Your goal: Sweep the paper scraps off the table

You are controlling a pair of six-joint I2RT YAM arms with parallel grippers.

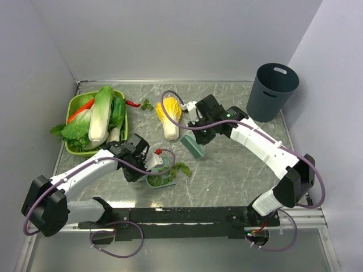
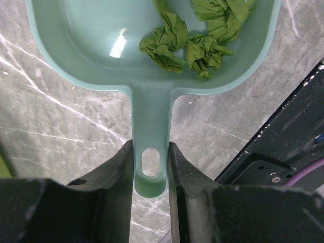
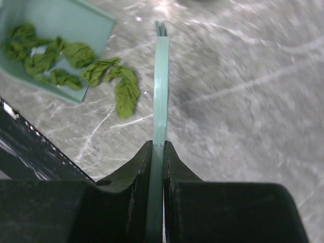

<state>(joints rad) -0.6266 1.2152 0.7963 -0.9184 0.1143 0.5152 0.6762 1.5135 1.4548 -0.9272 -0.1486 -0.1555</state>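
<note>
Dark-green paper scraps [image 2: 202, 48] lie bunched inside the teal dustpan [image 2: 86, 45], whose handle my left gripper [image 2: 150, 162] is shut on. The pan [image 1: 154, 182] rests on the table [image 1: 238, 164] near its front, mouth to the right. Some scraps [image 3: 40, 58] sit in the pan [image 3: 61, 20]; others [image 3: 124, 91] lie on the marble just outside its lip [image 1: 182, 168]. My right gripper [image 3: 157, 152] is shut on a thin teal hand brush [image 3: 161, 76], held above the table to the right of those loose scraps [image 1: 193, 147]. One more green bit [image 1: 147, 104] lies far back.
A green basket [image 1: 74, 105] of whole cabbages stands at the back left, with a red chilli [image 1: 132, 103] beside it. A yellow-topped cabbage half [image 1: 169, 120] lies behind the brush. A dark grey bin [image 1: 275, 90] stands at the back right corner. Walls enclose three sides.
</note>
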